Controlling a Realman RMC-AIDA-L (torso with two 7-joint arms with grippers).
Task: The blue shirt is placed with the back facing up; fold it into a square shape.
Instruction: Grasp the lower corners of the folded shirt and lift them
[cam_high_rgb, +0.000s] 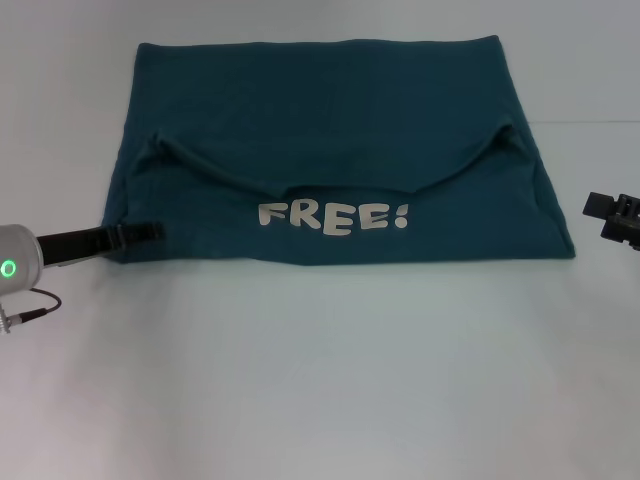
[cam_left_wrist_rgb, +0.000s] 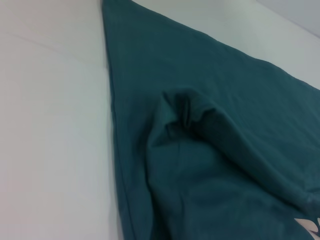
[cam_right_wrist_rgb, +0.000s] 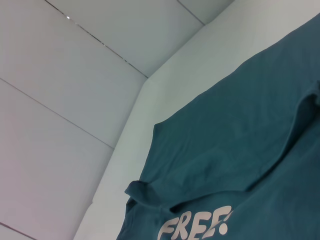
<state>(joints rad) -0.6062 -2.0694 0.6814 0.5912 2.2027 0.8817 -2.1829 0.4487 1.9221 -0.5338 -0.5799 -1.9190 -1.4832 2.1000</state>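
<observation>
The blue shirt (cam_high_rgb: 330, 100) lies flat on the white table, its near part folded over so the white "FREE!" lettering (cam_high_rgb: 333, 216) faces up. The folded layer's edge curves across the middle, with a bunched fold at each end. My left gripper (cam_high_rgb: 150, 231) reaches in low from the left, its tip at the shirt's near-left corner. My right gripper (cam_high_rgb: 600, 215) hovers beside the shirt's right edge, apart from the cloth. In the left wrist view the shirt (cam_left_wrist_rgb: 225, 125) shows one bunched fold. The right wrist view has the shirt (cam_right_wrist_rgb: 240, 140) and the lettering (cam_right_wrist_rgb: 195, 227).
A white table (cam_high_rgb: 320, 380) stretches bare in front of the shirt, toward me. White wall panels (cam_right_wrist_rgb: 75, 75) stand beyond the table's far side.
</observation>
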